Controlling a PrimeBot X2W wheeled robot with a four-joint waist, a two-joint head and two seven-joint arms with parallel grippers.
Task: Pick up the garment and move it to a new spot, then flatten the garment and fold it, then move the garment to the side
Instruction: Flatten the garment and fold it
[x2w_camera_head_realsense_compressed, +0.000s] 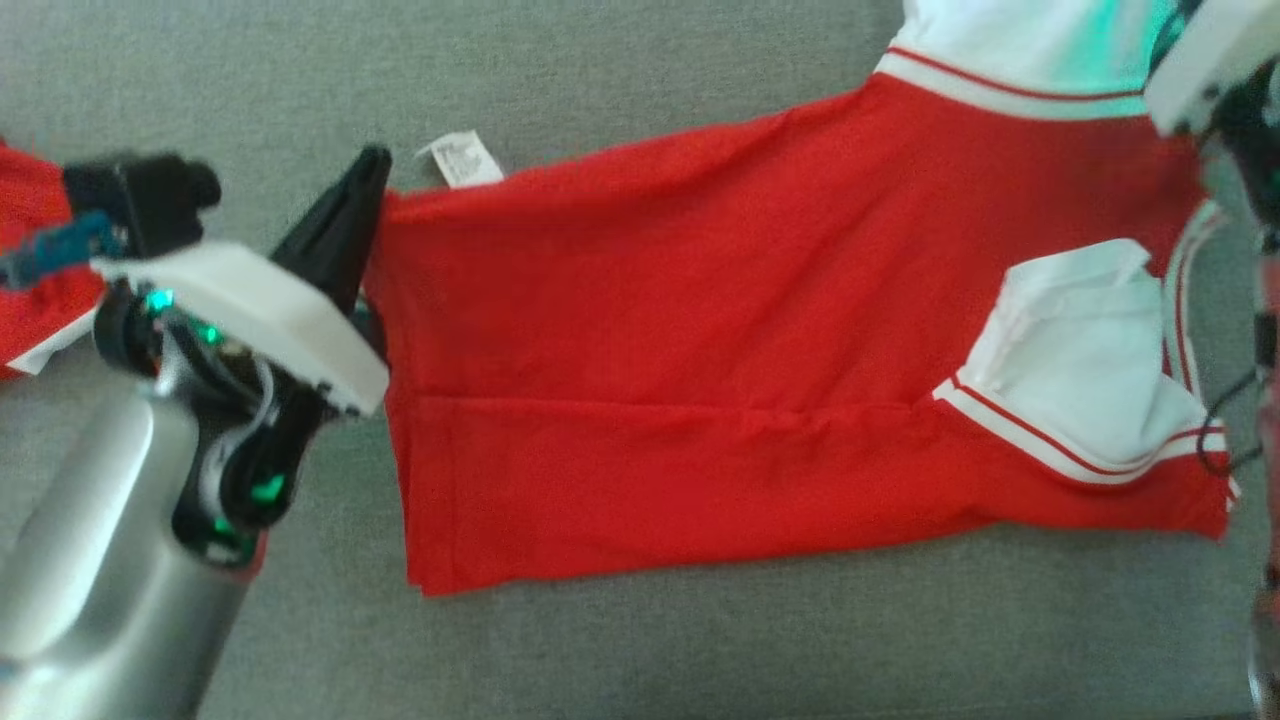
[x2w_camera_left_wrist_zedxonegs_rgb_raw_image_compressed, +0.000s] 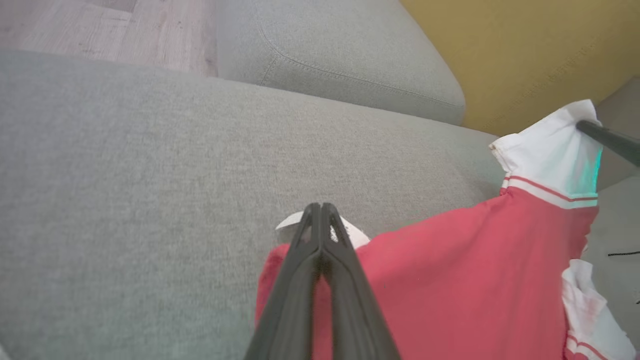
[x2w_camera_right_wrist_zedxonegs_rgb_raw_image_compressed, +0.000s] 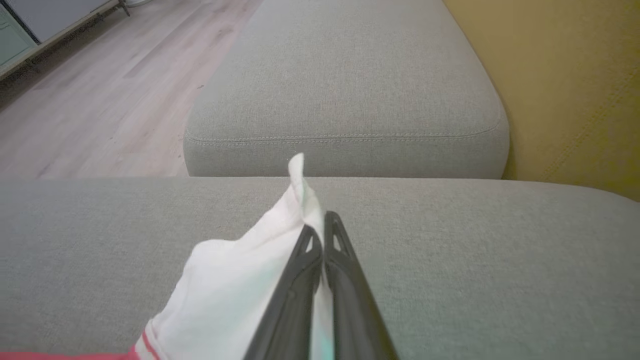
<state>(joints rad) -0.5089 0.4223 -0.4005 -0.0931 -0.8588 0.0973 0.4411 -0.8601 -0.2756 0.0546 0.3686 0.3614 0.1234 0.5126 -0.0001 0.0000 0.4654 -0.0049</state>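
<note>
A red garment (x2w_camera_head_realsense_compressed: 700, 350) with white, red-striped sleeves lies spread across the grey sofa seat (x2w_camera_head_realsense_compressed: 640, 650). My left gripper (x2w_camera_head_realsense_compressed: 372, 165) is shut at the garment's left edge, just beside a white label (x2w_camera_head_realsense_compressed: 460, 160). In the left wrist view the shut fingers (x2w_camera_left_wrist_zedxonegs_rgb_raw_image_compressed: 320, 207) lie over the red cloth (x2w_camera_left_wrist_zedxonegs_rgb_raw_image_compressed: 450, 280), pinching its corner. My right gripper (x2w_camera_right_wrist_zedxonegs_rgb_raw_image_compressed: 320, 222) is shut on the white sleeve (x2w_camera_right_wrist_zedxonegs_rgb_raw_image_compressed: 235, 295), and a tip of that cloth sticks up past the fingertips. Its white wrist housing (x2w_camera_head_realsense_compressed: 1210, 60) sits at the top right of the head view.
Another piece of red cloth (x2w_camera_head_realsense_compressed: 30, 250) lies at the far left behind my left arm. A second grey cushion (x2w_camera_right_wrist_zedxonegs_rgb_raw_image_compressed: 345, 85) adjoins the seat, with a yellow wall (x2w_camera_right_wrist_zedxonegs_rgb_raw_image_compressed: 575, 90) on one side and wooden floor (x2w_camera_right_wrist_zedxonegs_rgb_raw_image_compressed: 100, 100) on the other.
</note>
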